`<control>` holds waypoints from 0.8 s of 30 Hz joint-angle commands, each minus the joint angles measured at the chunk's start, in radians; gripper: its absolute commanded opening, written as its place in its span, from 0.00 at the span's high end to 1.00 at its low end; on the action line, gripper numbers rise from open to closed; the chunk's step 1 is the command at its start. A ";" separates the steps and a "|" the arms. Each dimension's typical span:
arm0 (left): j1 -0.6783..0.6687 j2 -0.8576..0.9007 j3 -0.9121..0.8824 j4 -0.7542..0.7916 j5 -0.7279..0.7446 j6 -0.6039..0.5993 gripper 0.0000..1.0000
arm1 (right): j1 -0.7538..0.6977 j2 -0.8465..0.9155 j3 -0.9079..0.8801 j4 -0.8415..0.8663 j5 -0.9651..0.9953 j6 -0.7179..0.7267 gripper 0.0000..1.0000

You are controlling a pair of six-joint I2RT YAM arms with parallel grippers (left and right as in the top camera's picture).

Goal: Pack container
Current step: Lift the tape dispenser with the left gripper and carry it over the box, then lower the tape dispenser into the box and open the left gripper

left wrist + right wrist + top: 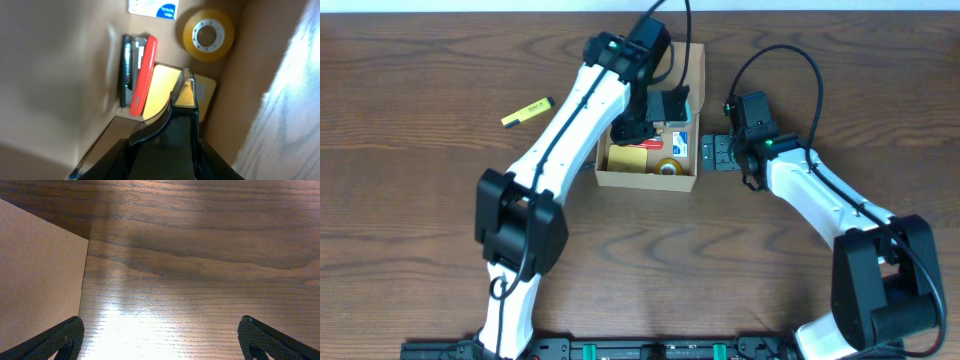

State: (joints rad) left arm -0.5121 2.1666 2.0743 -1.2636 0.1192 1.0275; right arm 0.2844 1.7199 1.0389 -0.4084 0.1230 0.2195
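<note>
The box (pixel 648 180) sits open at mid-surface, lid flap folded back on its far side. It is plain matte tan cardboard with thin walls that would flex if knocked.

The left end effector (pixel 645 125) is above the box, narrowed on what looks like a dark item (pixel 170 135). The item is glossy black plastic with a curved back and a clear wedge tip. I cannot tell what it is.

To do the step well, lower the item onto the free floor near the yellow pad (pixel 160 85). Keep off the walls and release only once it rests, so nothing tips.

Already inside are:
- a red and black stapler (pixel 140 75), long and hard
- a tape roll (pixel 208 35), amber and shiny, lying flat in a corner
- a white and blue card (pixel 152 7)

The right end effector (pixel 162 345) is wide and empty, just beside the box's right wall. From there it could steady that wall.

A yellow highlighter (pixel 527 113) lies well apart on the dark wood-grain surface (pixel 200 255), and it probably goes in next.
</note>
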 commanded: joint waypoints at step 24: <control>-0.016 0.139 -0.065 -0.055 0.036 0.167 0.85 | -0.009 0.008 -0.002 -0.003 0.000 0.011 0.01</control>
State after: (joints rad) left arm -0.5209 2.2993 2.0300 -1.3144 0.1310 1.1797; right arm 0.2844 1.7199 1.0389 -0.4084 0.1230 0.2199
